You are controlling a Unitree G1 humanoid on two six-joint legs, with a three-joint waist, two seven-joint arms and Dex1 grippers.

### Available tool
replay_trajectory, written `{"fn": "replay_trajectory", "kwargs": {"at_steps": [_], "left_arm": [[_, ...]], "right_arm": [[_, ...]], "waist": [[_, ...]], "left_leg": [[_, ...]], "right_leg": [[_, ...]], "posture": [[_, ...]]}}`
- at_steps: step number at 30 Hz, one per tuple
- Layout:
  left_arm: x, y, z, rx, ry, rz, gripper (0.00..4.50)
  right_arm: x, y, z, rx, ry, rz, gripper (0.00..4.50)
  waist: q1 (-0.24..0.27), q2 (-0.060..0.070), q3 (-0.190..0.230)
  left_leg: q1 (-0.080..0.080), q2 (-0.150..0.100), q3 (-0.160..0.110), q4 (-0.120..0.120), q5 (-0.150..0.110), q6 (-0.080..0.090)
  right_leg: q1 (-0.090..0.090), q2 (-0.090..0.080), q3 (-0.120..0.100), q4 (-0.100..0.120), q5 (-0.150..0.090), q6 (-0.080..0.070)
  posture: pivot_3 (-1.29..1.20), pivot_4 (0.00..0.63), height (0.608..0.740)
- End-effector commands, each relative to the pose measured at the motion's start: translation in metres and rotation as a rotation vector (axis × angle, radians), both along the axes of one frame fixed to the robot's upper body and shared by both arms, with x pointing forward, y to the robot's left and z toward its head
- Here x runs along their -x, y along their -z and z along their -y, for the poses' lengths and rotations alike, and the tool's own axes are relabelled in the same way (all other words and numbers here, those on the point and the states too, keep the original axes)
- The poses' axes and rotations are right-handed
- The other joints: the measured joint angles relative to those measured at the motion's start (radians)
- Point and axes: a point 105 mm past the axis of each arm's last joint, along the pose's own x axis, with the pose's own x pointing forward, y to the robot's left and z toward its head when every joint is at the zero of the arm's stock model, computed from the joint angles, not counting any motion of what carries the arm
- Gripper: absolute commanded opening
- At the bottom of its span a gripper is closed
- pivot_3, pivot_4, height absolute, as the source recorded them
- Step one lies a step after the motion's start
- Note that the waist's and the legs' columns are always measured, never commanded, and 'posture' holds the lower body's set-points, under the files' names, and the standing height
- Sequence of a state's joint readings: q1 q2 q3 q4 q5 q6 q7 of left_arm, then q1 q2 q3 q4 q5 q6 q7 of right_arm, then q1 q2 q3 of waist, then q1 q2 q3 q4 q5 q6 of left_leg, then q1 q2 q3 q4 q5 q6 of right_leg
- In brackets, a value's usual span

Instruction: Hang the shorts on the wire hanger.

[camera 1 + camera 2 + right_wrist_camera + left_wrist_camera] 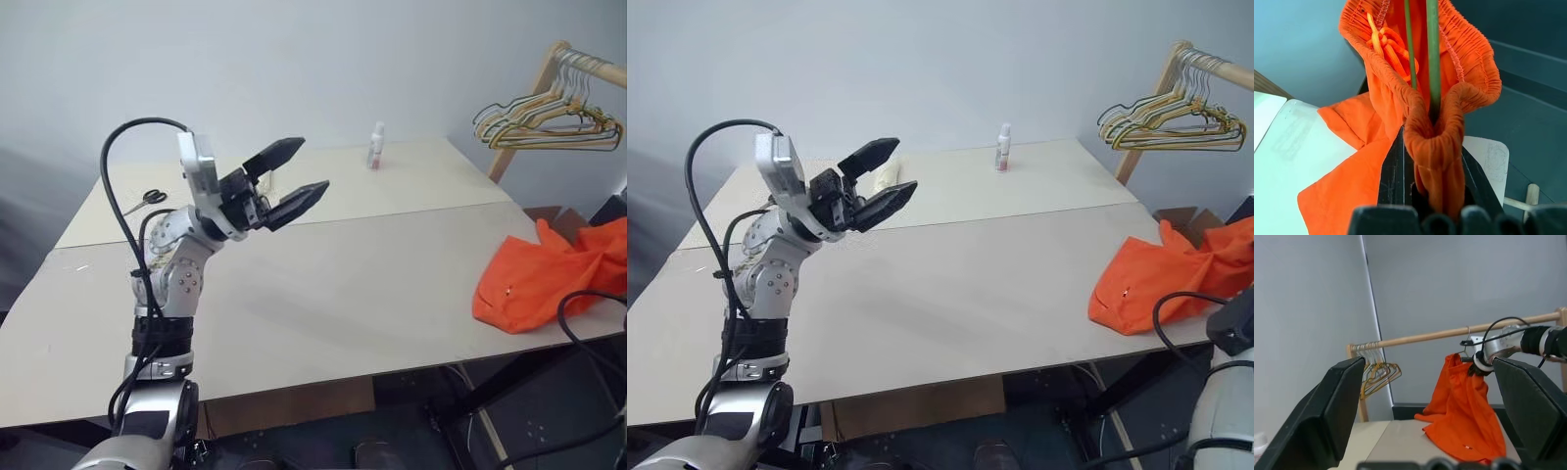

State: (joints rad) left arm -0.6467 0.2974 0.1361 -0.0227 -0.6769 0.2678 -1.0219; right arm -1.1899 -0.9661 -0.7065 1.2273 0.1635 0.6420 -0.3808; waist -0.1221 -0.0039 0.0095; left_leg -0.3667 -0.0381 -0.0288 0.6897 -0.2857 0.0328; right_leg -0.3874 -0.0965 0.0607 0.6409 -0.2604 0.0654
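A: Where are the shorts (pixel 549 279)?

B: Bright orange, crumpled at the bench's (pixel 323 294) right edge, the upper part lifted off to the right. The right pincer (pixel 1432 147) is clamped on the gathered waistband; the drawstring knot shows, and two thin rods run through the waist opening just beyond the pincer.

A: The other pincer?

B: The left pincer (pixel 292 181) hangs over the bench's left half, fingers apart, gripping nothing.

A: Anything else?

B: A small bottle (pixel 376 147) at the far edge, scissors (pixel 145 201) far left, coloured hangers (pixel 549 122) on a wooden rail (pixel 1459 334). The left wrist view shows the right arm raising the shorts near that rail.
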Motion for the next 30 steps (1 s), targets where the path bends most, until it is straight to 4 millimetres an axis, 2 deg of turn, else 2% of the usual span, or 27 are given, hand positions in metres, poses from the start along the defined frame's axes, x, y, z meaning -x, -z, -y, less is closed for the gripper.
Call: {"fn": "replay_trajectory", "kwargs": {"at_steps": [1,6,12,13,14,19,24,27,30], "left_arm": [[0.006,-0.010,-0.002,0.025,0.017,0.034,4.49],[0.011,-0.008,0.000,0.024,0.063,0.030,4.49],[0.011,0.007,0.004,-0.077,0.046,0.035,4.49],[0.011,0.008,0.005,-0.078,0.046,0.034,4.50],[0.011,0.008,0.005,-0.078,0.047,0.033,4.50],[0.015,0.011,0.008,-0.077,0.090,0.024,4.50],[0.015,0.011,0.009,-0.080,0.096,0.027,4.50],[0.015,0.011,0.010,-0.084,0.099,0.028,4.50],[0.015,0.011,0.010,-0.086,0.100,0.028,4.50]], "right_arm": [[-0.002,-0.008,0.000,0.023,0.000,0.014,0.00],[-0.004,-0.002,-0.001,0.065,-0.033,-0.039,0.00],[-0.004,0.002,-0.002,0.114,-0.060,-0.104,0.00],[-0.004,0.002,-0.001,0.133,-0.056,-0.122,0.70],[-0.003,0.001,-0.001,0.146,-0.051,-0.135,0.93],[-0.003,-0.002,-0.001,0.202,-0.041,-0.185,2.75],[0.001,-0.016,0.002,0.358,0.021,-0.295,4.47],[0.002,-0.030,-0.001,0.499,0.082,-0.366,4.47],[0.003,-0.054,-0.011,0.742,0.180,-0.447,4.47]], "waist": [[0.000,0.000,0.000],[0.000,0.000,0.000],[-0.001,-0.001,0.000],[-0.001,-0.001,0.000],[-0.001,-0.001,0.000],[0.000,-0.001,0.000],[0.000,-0.001,0.000],[-0.001,-0.001,0.000],[-0.003,0.000,0.000]], "left_leg": [[0.000,0.000,0.000,0.000,0.000,0.000],[0.001,0.000,0.002,0.000,0.000,0.000],[0.006,0.001,0.004,-0.002,0.000,0.001],[0.007,0.001,0.005,-0.003,0.000,0.001],[0.007,0.001,0.005,-0.003,0.000,0.001],[0.009,0.001,0.007,-0.005,0.000,0.001],[0.009,0.002,0.007,-0.005,0.000,0.001],[0.010,0.002,0.007,-0.005,0.000,0.001],[0.010,0.002,0.007,-0.005,0.000,0.001]], "right_leg": [[0.000,0.000,0.000,0.000,0.000,0.000],[0.000,0.001,0.002,0.000,0.000,0.000],[0.002,0.002,0.005,0.000,0.000,0.000],[0.002,0.002,0.006,0.000,0.000,0.000],[0.003,0.003,0.006,0.000,0.000,0.000],[0.003,0.002,0.008,-0.001,0.000,0.000],[0.003,0.002,0.009,-0.001,0.000,0.000],[0.003,0.002,0.009,-0.001,0.000,0.000],[0.003,0.002,0.009,0.000,0.000,0.000]], "posture": [[-0.08,0.000,0.740],[-0.07,0.000,0.740],[-0.07,0.000,0.740],[-0.07,0.000,0.740],[-0.07,0.000,0.740],[-0.08,0.000,0.740],[-0.09,0.000,0.740],[-0.09,0.000,0.740],[-0.09,0.000,0.740]]}}
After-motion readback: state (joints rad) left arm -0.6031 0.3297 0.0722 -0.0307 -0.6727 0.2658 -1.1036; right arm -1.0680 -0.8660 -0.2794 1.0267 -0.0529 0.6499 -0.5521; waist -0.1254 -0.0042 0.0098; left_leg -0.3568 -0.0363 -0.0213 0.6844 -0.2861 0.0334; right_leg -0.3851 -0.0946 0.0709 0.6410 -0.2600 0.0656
